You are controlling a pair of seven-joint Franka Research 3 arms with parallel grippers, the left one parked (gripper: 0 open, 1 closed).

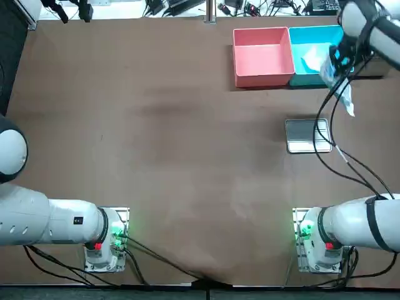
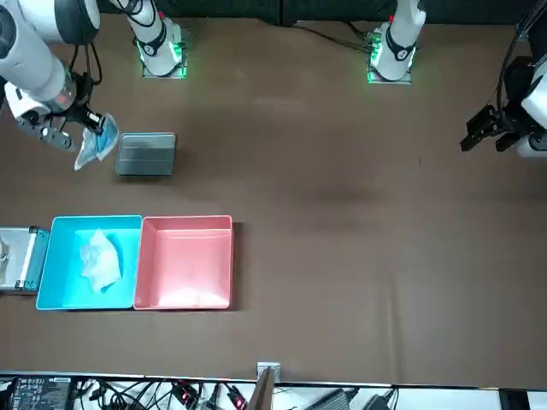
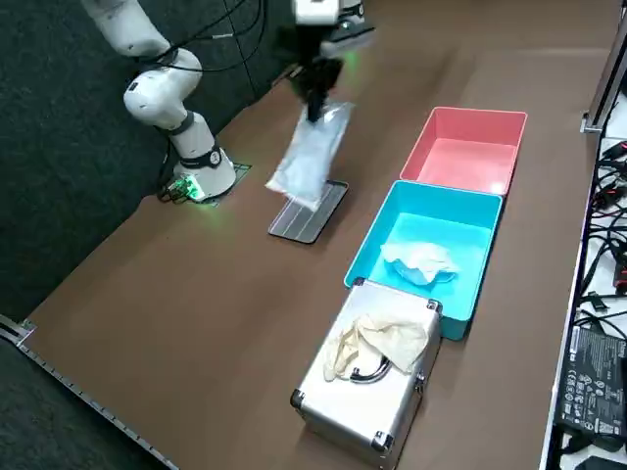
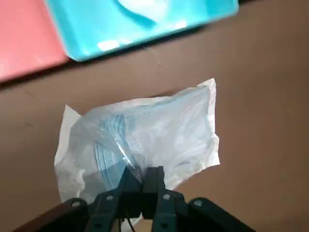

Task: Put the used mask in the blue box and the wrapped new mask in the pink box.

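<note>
right hand (image 4: 142, 180) clamped on wrapped mask (image 4: 145, 130) edge | risk: thin pinch slips, dropping it short of pink box (image 1: 262, 57)

right hand (image 3: 315, 112) aloft, pinching wrapped mask (image 3: 308, 157) | used mask (image 3: 421, 261) in blue box (image 3: 466, 229)

Held on the brown table (image 1: 156, 156), far right:
- Rectangular pink plastic box (image 2: 188, 260), touching on its right the rectangular blue plastic box (image 2: 60, 266).
- In the latter we find a crumpled white mask (image 2: 101, 256).
- Right of it is a silver metal case (image 3: 367, 397), pale rubber gloves (image 3: 377, 341) on top.
- Nearer lies a flat grey metal tray (image 1: 307, 135).
- Above, between tray and blue box, is the right gripper (image 4: 141, 175), pinching a clear-wrapped blue mask (image 3: 309, 152) that hangs clear of the table.
</note>
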